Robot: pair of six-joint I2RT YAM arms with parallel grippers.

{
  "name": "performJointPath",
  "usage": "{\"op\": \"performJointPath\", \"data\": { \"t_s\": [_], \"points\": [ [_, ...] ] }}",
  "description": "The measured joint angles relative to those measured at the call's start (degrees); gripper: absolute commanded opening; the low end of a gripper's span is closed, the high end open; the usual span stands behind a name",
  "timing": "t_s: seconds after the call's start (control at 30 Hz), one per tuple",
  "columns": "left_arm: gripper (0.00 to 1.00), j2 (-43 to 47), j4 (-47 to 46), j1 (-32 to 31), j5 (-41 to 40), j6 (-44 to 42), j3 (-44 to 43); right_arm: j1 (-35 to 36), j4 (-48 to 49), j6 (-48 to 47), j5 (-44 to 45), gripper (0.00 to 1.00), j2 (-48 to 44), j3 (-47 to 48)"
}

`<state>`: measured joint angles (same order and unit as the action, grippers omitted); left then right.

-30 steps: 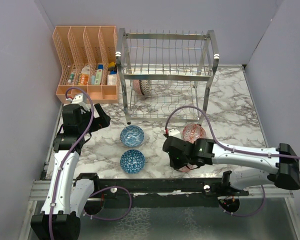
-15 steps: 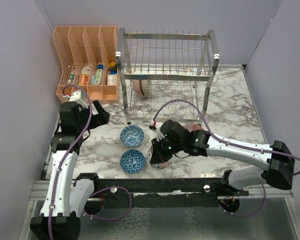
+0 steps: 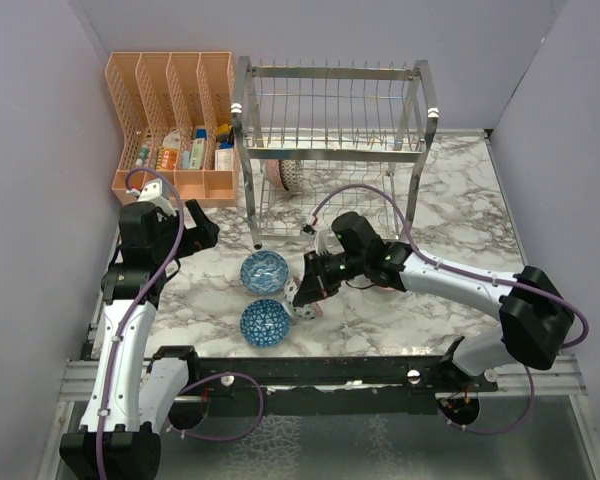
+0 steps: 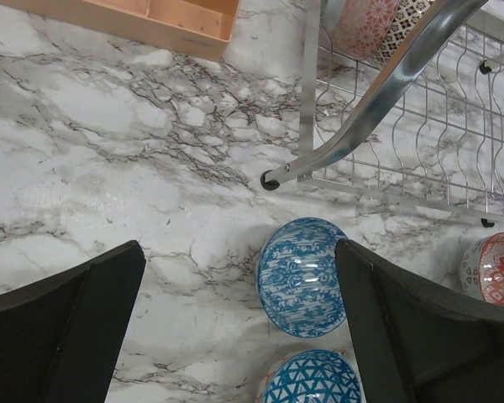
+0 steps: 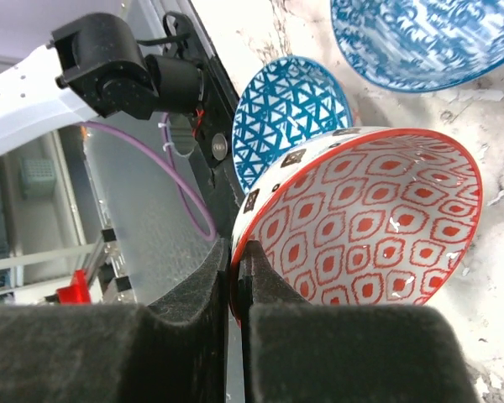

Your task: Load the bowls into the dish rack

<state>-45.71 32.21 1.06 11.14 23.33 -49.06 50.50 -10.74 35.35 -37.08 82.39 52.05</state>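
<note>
Right gripper (image 5: 238, 270) clamped on the rim of the red-patterned bowl (image 5: 361, 227), which is tilted just above the triangle-patterned blue bowl (image 5: 290, 117). It should be lifted clear of this and the second blue bowl (image 3: 264, 271) before swinging. Left gripper (image 4: 239, 281) hangs parted, empty. At the dish rack (image 3: 330, 153), the bowl is best seated on edge between the tines, beside the racked bowl (image 3: 285, 176).

The left arm (image 3: 123, 340) rises from its base at the near left, wrist bent over so the left gripper (image 4: 239, 252) points more outward than down, jaws spread wide with nothing between them. The right arm (image 3: 460, 288) reaches low from the near right toward the middle, wrist angled down and leftward. The right gripper (image 5: 238, 256) is pinched almost closed on the rim of a bowl (image 5: 361, 227) — one finger inside, one outside.
</note>
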Motion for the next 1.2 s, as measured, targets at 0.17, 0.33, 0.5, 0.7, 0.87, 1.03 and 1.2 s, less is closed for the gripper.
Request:
{"op": "performJointPath", "data": {
  "t_s": [0.17, 0.33, 0.5, 0.7, 0.87, 1.03, 1.2],
  "points": [
    [0.99, -0.8, 0.0, 0.0, 0.0, -0.3, 0.0, -5.0, 5.2, 1.6, -5.8, 0.01, 1.4, -0.7],
    [0.99, -1.5, 0.0, 0.0, 0.0, -0.4, 0.0, -9.1, 12.1, 3.6, -12.2, 0.01, 3.8, -0.7],
    [0.99, -2.2, -0.1, 0.0, 0.0, -0.4, 0.0, -12.0, 18.1, 6.5, -16.4, 0.01, 7.7, -0.7],
    [0.99, -2.8, -0.3, 0.0, 0.0, -0.4, 0.0, -14.8, 26.2, 11.6, -20.0, 0.01, 10.4, 0.3],
    [0.99, -3.1, -0.5, 0.0, 0.0, -0.4, 0.0, -16.9, 34.6, 17.1, -21.3, 0.01, 12.3, 3.1],
    [0.99, -3.1, -0.5, 0.0, 0.0, -0.4, 0.0, -19.1, 44.2, 22.8, -21.7, 0.01, 17.6, 5.7],
    [0.99, -3.1, -0.4, 0.0, 0.0, -0.4, 0.0, -20.8, 52.1, 27.4, -21.5, 0.01, 23.1, 8.2]
  ]
}}
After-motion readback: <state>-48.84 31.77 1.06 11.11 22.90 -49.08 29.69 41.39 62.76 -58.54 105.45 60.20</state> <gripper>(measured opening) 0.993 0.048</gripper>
